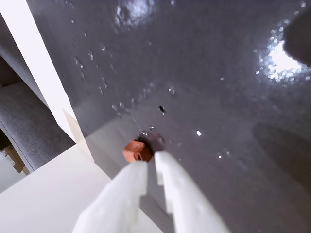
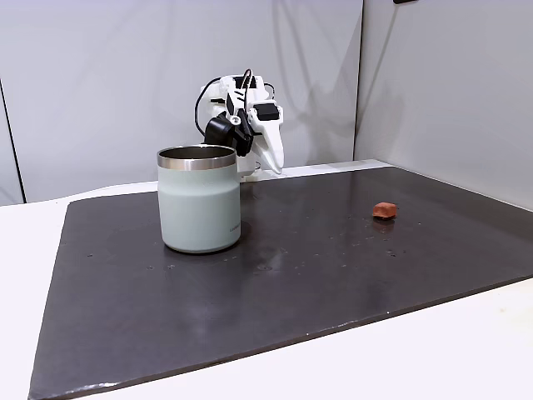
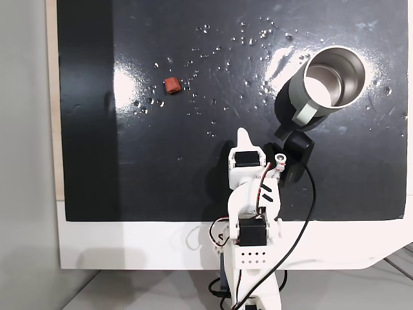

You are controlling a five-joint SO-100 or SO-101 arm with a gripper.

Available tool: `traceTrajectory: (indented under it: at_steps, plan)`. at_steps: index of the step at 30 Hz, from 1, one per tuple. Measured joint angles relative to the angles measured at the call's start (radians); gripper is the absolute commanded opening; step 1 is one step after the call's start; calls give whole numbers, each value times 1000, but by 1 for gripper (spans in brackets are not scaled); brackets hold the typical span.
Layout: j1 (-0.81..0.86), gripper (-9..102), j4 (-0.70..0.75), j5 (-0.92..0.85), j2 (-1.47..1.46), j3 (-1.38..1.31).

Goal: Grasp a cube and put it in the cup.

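Observation:
The cube point(image 2: 384, 210) is a tiny rust-orange block lying alone on the dark mat, at the right in a fixed view and at the upper left point(image 3: 172, 84) in the top-down fixed view. The pale grey-green cup point(image 2: 199, 208) with its steel rim stands upright on the mat, its wall point(image 3: 300, 106) at the upper right from above. My white gripper point(image 2: 275, 167) hangs above the mat's back edge, well away from both, its fingers together and holding nothing. In the wrist view the cube point(image 1: 137, 150) shows just beyond the gripper point(image 1: 150, 159), a little below it.
The dark mat point(image 2: 291, 275) covers most of the white table point(image 2: 466, 350) and carries shiny specks and glare. The arm's base point(image 3: 251, 245) sits at the table's near edge in the top-down view. Grey walls stand behind.

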Motion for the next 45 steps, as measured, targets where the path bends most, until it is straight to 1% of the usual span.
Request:
traceTrajectory:
  at_steps: [14,19,23,32,38,45]
  plan:
    - [-9,0,-12,-31,0,-2]
    - [-66,0,-12,-69,-23,-97]
    - [-117,0,-12,-78,-176,-252]
    - [-178,0,-2,-78,-676,-721]
    - [-225,1,89,-67,-988,-1042]
    - [-305,0,210,6,-1256,-1338]
